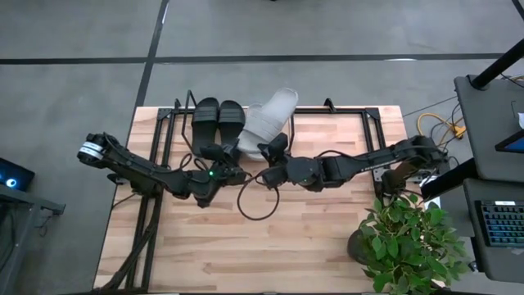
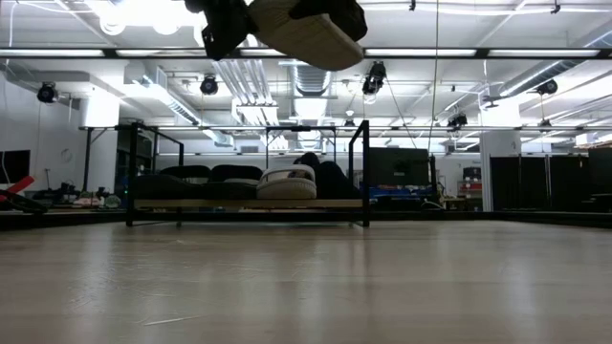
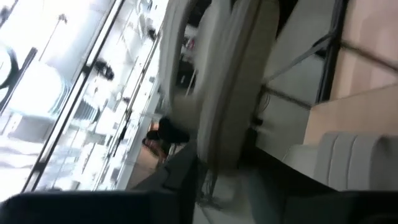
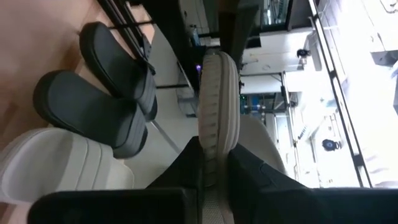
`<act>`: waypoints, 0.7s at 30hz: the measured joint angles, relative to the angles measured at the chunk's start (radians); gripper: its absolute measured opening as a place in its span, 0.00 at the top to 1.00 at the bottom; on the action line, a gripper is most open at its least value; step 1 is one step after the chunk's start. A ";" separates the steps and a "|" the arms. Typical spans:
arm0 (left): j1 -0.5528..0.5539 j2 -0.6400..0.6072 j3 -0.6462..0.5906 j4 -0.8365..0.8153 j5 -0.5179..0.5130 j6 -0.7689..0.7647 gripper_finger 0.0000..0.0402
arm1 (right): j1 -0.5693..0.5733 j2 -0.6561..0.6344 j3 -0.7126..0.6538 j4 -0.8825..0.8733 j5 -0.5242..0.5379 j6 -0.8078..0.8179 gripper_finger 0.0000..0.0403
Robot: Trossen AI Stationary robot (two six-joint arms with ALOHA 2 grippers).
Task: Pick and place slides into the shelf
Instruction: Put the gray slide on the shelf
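Wooden tabletop (image 1: 270, 254) below grey slide (image 2: 304, 31), sole ribbed.

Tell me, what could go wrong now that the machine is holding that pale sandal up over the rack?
1. The right gripper pinches the raised grey slide only by its edge, so it might slip and drop.
2. The black pair and the other grey slide already fill one end of the shelf; the raised one could land on or nudge them.
3. The left gripper sits close by, so the arms might bump.
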 joint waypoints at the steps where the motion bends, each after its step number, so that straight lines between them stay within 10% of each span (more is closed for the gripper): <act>1: -0.001 -0.002 -0.001 0.000 -0.017 -0.004 0.72 | -0.001 -0.004 -0.001 -0.002 0.010 0.000 0.92; 9: -0.011 -0.014 -0.003 -0.001 -0.064 -0.008 0.48 | -0.002 -0.037 -0.001 -0.034 0.003 0.002 0.92; 21: -0.061 -0.150 -0.076 -0.003 0.023 -0.166 0.46 | 0.010 -0.152 -0.011 -0.259 -0.216 0.134 0.92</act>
